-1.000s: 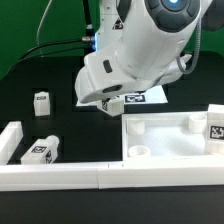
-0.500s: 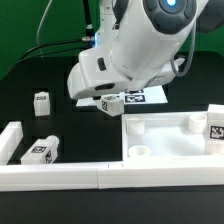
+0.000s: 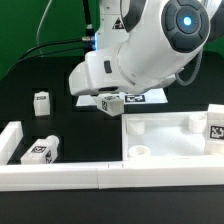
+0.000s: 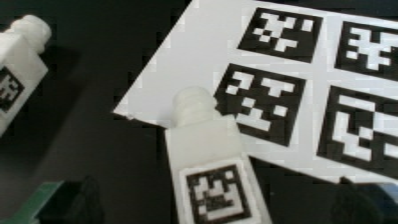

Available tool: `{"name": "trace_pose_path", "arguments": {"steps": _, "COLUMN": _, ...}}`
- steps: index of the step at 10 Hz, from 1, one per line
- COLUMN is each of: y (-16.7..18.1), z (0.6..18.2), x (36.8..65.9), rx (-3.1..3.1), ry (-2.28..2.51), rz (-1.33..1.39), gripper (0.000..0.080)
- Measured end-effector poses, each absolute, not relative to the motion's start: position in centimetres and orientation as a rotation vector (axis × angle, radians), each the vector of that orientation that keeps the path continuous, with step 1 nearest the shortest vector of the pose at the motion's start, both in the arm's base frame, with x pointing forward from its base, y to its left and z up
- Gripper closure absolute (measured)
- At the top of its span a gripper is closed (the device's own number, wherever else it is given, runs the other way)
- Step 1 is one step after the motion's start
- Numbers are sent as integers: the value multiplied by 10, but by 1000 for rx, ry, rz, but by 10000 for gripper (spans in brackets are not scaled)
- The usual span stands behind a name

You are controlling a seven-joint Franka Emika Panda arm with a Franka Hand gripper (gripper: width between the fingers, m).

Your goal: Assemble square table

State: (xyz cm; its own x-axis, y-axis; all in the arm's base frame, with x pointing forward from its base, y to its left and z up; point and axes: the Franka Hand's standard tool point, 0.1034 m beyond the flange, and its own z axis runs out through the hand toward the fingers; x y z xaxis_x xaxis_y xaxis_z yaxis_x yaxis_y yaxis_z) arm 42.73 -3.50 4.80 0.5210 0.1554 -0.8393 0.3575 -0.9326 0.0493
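Fingers have shifted slightly toward the exterior view's left, near a leg point(image 3: 110, 102) whose tip meets the marker board's point(image 3: 143, 97) edge. Gripper point(image 4: 217, 198) hangs over that leg, jaws wide apart, holding nothing. Bare black surface point(image 4: 107, 150) flanks the leg. Table top point(image 3: 165, 152) lies near the board, toward the camera.

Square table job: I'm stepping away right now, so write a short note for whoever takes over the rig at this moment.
Pincer: open, empty, poised over the first leg, which lies at the marker board's corner.
Tabletop: sockets up, against the white wall, exterior view's right.
Second leg at the tabletop's right edge; seated or not, cannot tell.
Third leg stands alone, exterior view's left; fourth leg lies in the wall's left corner.
Done: no leg visibly fitted.
Left: probably grasp the first leg, then fit all four.
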Motion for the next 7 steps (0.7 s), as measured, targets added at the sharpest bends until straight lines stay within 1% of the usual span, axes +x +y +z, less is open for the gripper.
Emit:
{"name": "trace_pose_path", "arguments": {"steps": 1, "y": -37, "z": 47, "x": 437, "rx": 2557, "ry": 421, "rz": -1349, "gripper": 150}}
{"name": "trace_pose_path", "arguments": {"steps": 4, "y": -39, "z": 46, "x": 435, "rx": 2553, "ry": 414, "rz": -1354, "gripper": 150}}
{"name": "trace_pose_path", "arguments": {"steps": 5, "y": -40, "z": 43, "x": 433, "rx": 2554, "ry": 379, "rz": -1352, "gripper": 150}}
{"name": "trace_pose_path", "arguments": {"steps": 7, "y": -38, "z": 25, "x": 420, "rx": 2545, "ry": 326, "rz": -1344, "gripper": 150}}
